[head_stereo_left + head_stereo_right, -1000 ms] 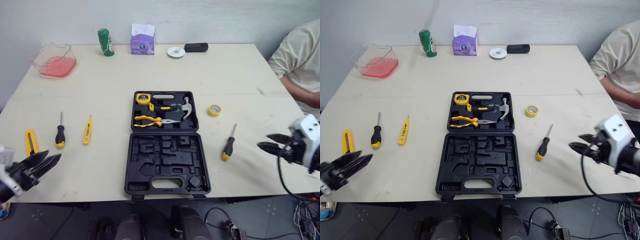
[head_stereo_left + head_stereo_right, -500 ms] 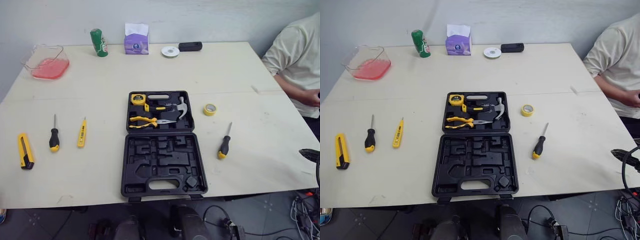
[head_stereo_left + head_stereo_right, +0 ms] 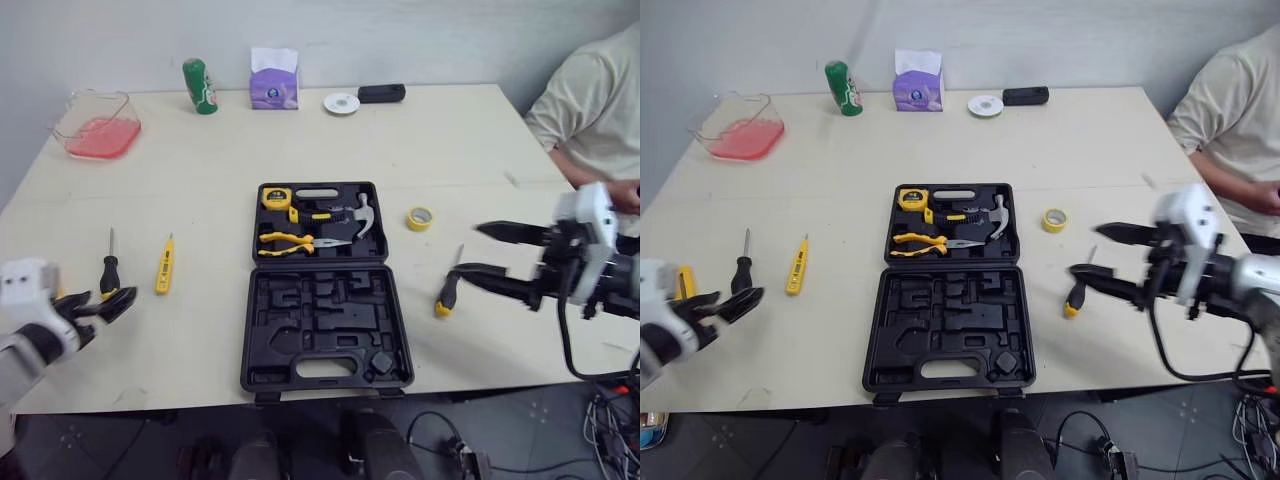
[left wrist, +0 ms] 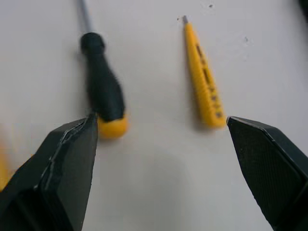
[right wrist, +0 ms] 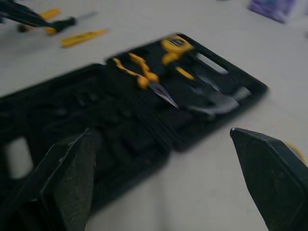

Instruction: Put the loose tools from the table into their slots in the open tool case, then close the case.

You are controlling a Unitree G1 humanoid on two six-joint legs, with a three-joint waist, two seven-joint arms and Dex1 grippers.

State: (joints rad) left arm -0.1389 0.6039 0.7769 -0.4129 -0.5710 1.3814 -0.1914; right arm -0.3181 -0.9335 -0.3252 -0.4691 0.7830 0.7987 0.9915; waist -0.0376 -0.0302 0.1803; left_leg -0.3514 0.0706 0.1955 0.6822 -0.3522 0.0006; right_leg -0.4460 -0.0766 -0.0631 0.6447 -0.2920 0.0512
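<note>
Tool case (image 3: 325, 285): open flat at mid-table, black moulded plastic. The far half holds a tape measure (image 3: 281, 197), pliers (image 3: 300, 241) and a hammer (image 3: 362, 215). The near half has empty shaped recesses.
Loose tools, left: black-handled screwdriver (image 4: 102, 89) with a yellow butt and a thin steel shaft, and a slim yellow tester screwdriver (image 4: 202, 79), lying side by side and apart.
Loose tools, right: a second black-and-yellow screwdriver (image 3: 447, 290), and a yellow tape roll (image 3: 419, 218) near the case.
Left gripper (image 4: 160, 119): jaws spread wide, low over the table, one finger at the black handle's butt and the other well short of the tester.
Right gripper (image 3: 470, 249): jaws spread wide, above the right screwdriver.
Risk, left: the span takes in only the black handle's butt, so closing here would likely not pinch it cleanly.
Risk, right: the round, smooth handle may roll when nudged, and the shaft is too thin for a firm hold.
Risk, case: the recesses are tool-specific, so a tool seated proud would probably block closing.
</note>
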